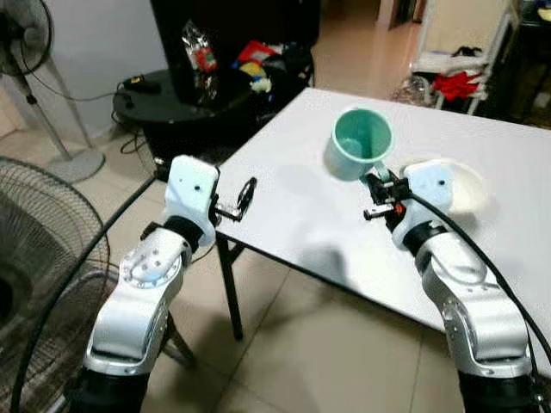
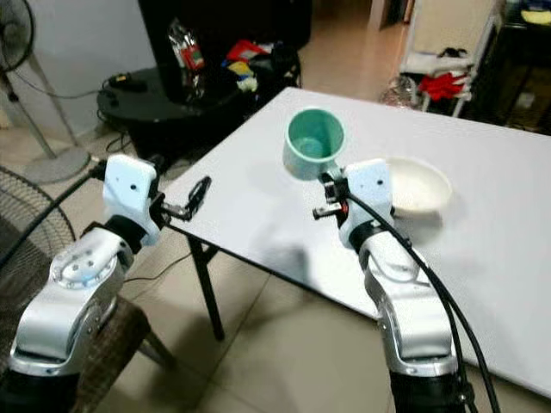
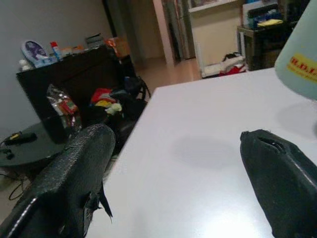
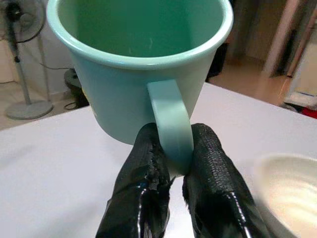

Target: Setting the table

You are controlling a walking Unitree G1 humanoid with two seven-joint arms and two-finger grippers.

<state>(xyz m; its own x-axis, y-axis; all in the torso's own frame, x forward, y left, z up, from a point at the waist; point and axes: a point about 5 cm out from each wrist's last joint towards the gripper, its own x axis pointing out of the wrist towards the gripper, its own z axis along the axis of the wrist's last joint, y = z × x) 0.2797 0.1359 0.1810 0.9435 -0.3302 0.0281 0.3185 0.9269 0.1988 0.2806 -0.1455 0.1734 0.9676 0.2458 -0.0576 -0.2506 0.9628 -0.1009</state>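
Silver jointed arms, white wrist housings, black cables; black textured fingers (image 4: 213, 163) on each tool.

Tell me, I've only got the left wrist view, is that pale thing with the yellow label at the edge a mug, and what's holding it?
Observer: Yes, a mint green mug. The right claw pinches its handle between both fingers, holding it above the white table.
Operator: Is it upright?
Observer: No, in the head views it tilts, its mouth turned toward the camera.
Operator: Anything else on the table near it?
Observer: A white bowl sits on the table just beyond the right wrist.
Operator: And my left claw?
Observer: The left claw is open, holding nothing, near the table's near corner.
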